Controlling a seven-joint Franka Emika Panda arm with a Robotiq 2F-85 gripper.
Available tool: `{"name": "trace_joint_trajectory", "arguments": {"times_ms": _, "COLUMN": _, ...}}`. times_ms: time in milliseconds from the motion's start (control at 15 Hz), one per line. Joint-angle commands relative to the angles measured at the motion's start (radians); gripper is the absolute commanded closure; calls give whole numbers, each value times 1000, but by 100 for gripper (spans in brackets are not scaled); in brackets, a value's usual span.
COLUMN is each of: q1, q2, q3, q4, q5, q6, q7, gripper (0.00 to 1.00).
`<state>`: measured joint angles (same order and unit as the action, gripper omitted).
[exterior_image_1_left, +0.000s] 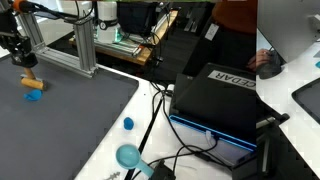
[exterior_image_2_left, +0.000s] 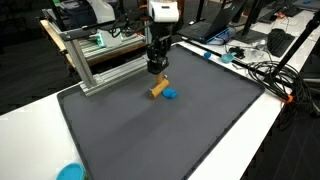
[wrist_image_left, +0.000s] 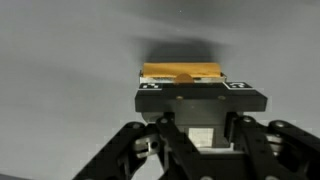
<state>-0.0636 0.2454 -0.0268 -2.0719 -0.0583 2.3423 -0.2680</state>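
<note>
In an exterior view, a light-blue round thing (exterior_image_2_left: 70, 172) was seen at the near left corner of the desk (exterior_image_2_left: 35, 115), well apart from everything else. At the far left an aluminium frame (exterior_image_2_left: 95, 62) was set along the edge of the dark mat (exterior_image_2_left: 150, 135). Just right of that frame the arm (exterior_image_2_left: 161, 25) was pointed straight down, and its fingers (exterior_image_2_left: 155, 68) were clenched on a wooden roller (exterior_image_2_left: 158, 89). The roller was thus found directly beneath the fingers, over the far middle of the mat, and it was seen tilted rather than upright. Whether its lower end was touching the mat could not be told. In the wrist view the roller (wrist_image_left: 182, 72) was shown at the very tips of the fingers (wrist_image_left: 152, 99), with its long axis laid left to right across that picture, from one fingertip towards the other. Just beside the roller's lower end, to the right and slightly nearer, a small blue piece (exterior_image_2_left: 171, 95) was seen lying on the mat. Farther right, off the mat, a tangle of cables (exterior_image_2_left: 262, 70) was spread over the desk.
</note>
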Motion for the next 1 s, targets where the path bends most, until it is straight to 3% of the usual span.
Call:
{"name": "trace_joint_trajectory", "arguments": {"times_ms": 0, "q1": -28, "q2": -80, "q3": 13, "q4": -55, "q5": 112, "q6": 40, "q7": 10, "gripper": 78}}
{"name": "trace_joint_trajectory", "arguments": {"times_ms": 200, "q1": -22, "q2": -122, "q3": 14, "q4": -55, "q5": 186, "q6": 68, "q7": 42, "gripper": 78}}
{"name": "trace_joint_trajectory", "arguments": {"times_ms": 333, "q1": -4, "q2": -149, "q3": 6, "q4": -51, "q5": 139, "q6": 63, "q7": 70, "gripper": 78}}
{"name": "trace_joint_trajectory", "arguments": {"times_ms": 533, "q1": 37, "q2": -162, "q3": -1, "q4": -62, "q5": -30, "q6": 81, "q7": 166, "gripper": 78}}
{"name": "trace_joint_trajectory", "arguments": {"times_ms": 600, "q1": 15, "q2": -128, "q3": 2, "q4": -24, "q5": 46, "q6": 54, "q7": 101, "gripper": 78}}
{"name": "trace_joint_trajectory", "arguments": {"times_ms": 667, "q1": 22, "q2": -130, "q3": 4, "q4": -25, "q5": 33, "q6": 54, "q7": 117, "gripper": 53}}
{"name": "trace_joint_trajectory", "arguments": {"times_ms": 733, "q1": 23, "q2": -127, "q3": 4, "q4": -25, "q5": 34, "q6": 54, "q7": 117, "gripper": 53}}
{"name": "trace_joint_trajectory", "arguments": {"times_ms": 800, "q1": 22, "q2": -122, "q3": 4, "q4": -25, "q5": 34, "q6": 54, "q7": 117, "gripper": 78}}
{"name": "trace_joint_trajectory", "arguments": {"times_ms": 933, "q1": 38, "q2": -101, "q3": 7, "q4": -28, "q5": 30, "q6": 76, "q7": 214, "gripper": 78}}
